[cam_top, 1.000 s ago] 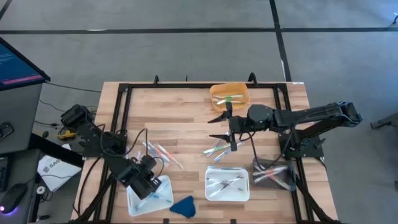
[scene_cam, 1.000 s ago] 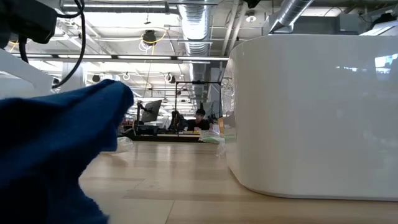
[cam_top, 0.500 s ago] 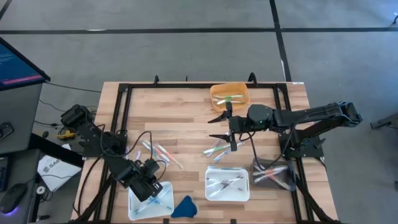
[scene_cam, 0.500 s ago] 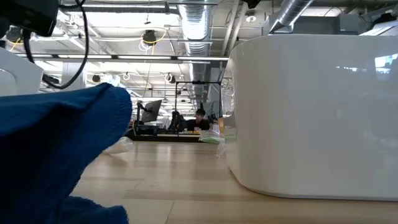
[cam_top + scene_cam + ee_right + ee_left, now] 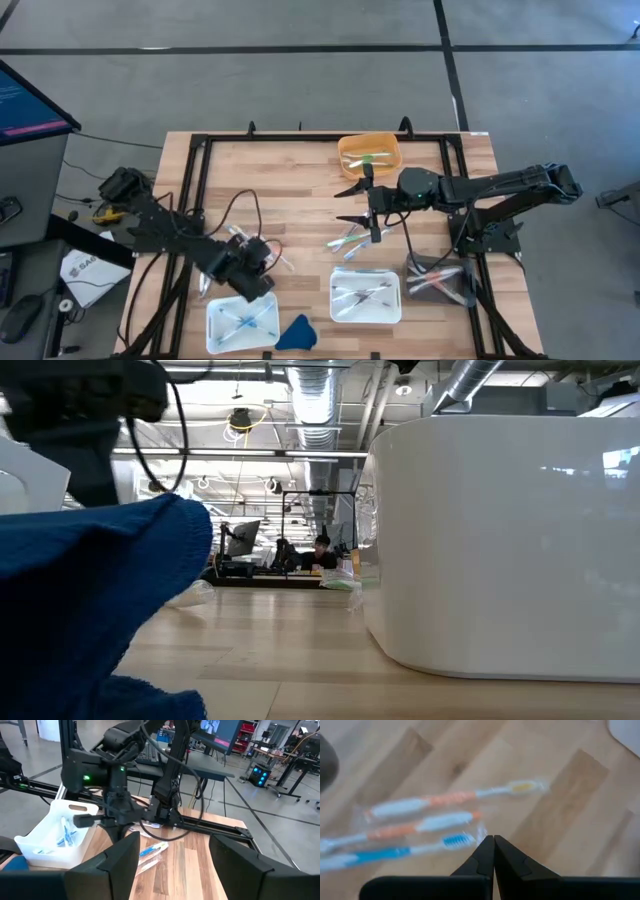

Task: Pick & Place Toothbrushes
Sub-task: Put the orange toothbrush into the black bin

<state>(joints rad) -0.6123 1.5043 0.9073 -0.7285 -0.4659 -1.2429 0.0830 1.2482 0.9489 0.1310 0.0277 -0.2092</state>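
The left gripper (image 5: 262, 262) hangs over the wooden table (image 5: 300, 180) just above a loose cluster of wrapped toothbrushes (image 5: 255, 243), its two dark fingers (image 5: 485, 857) pressed together with nothing between them. In the left wrist view three of these brushes lie side by side on the boards just past the fingertips: one with an orange handle and a yellowish head (image 5: 455, 799), one orange and white (image 5: 420, 825), and one with blue accents (image 5: 395, 852).

Near the table's front edge sits a white tray (image 5: 240, 322) holding a couple of blue-accented toothbrushes, with a blue cloth lump (image 5: 294, 331) just beside it. A second white tray (image 5: 366, 295) near the middle holds several more brushes, and a dark bin (image 5: 440, 280) by the right arm's base holds others.

The right gripper (image 5: 352, 206) hovers well above the table's middle with its fingers spread wide and empty; a few toothbrushes (image 5: 350, 240) lie on the wood just beside it. An orange tray (image 5: 370, 155) at the far edge holds a green-accented brush.

The low view shows the blue cloth (image 5: 90, 620) and a white tray wall (image 5: 500, 540) up close
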